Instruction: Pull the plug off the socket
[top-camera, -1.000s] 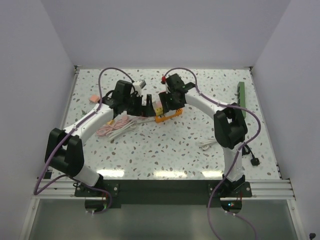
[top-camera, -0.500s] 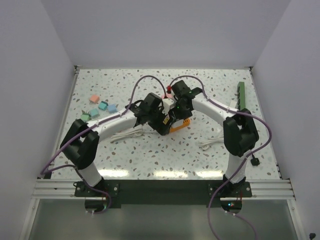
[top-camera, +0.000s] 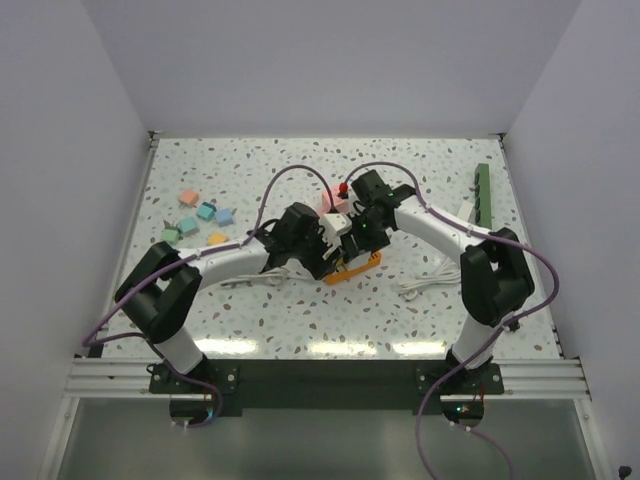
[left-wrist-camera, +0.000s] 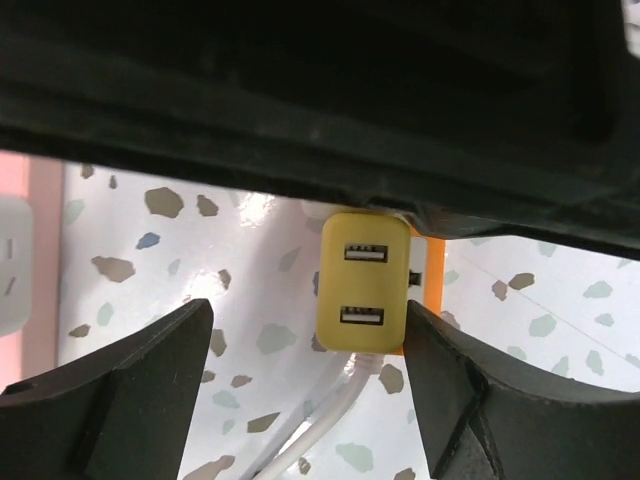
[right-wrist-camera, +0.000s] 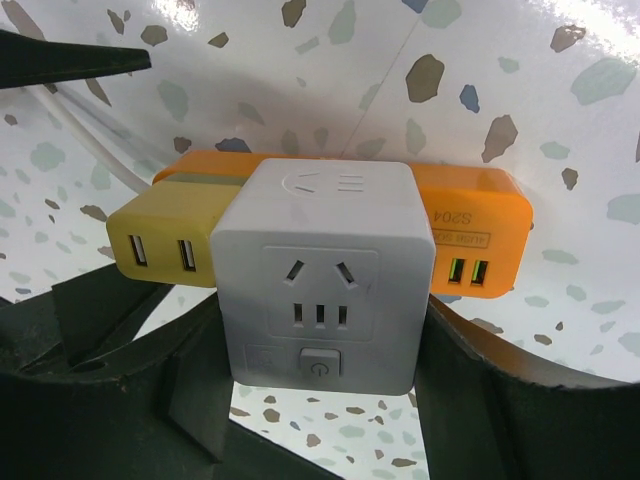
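Note:
An orange socket strip (right-wrist-camera: 472, 238) lies on the speckled table. A white cube plug (right-wrist-camera: 318, 275) and a yellow USB plug (right-wrist-camera: 165, 245) sit in it side by side. My right gripper (right-wrist-camera: 320, 390) is shut on the white cube plug, one finger against each side. In the left wrist view the yellow USB plug (left-wrist-camera: 364, 282) sits between the fingers of my open left gripper (left-wrist-camera: 308, 340). The right finger (left-wrist-camera: 480, 380) touches it and the left finger (left-wrist-camera: 130, 390) stands apart. In the top view both grippers meet over the orange strip (top-camera: 357, 267) at mid table.
Several coloured blocks (top-camera: 200, 215) lie at the left. A pink block (top-camera: 328, 205) and a small red part (top-camera: 343, 188) lie behind the grippers. A green strip (top-camera: 483, 195) lies at the right edge. A loose white cable (top-camera: 422, 286) lies at the right and another (top-camera: 245, 273) under the left arm.
The left arm has moved a little right and nearer and now straddles the yellow plug. The right gripper and the orange strip have shifted right and nearer.

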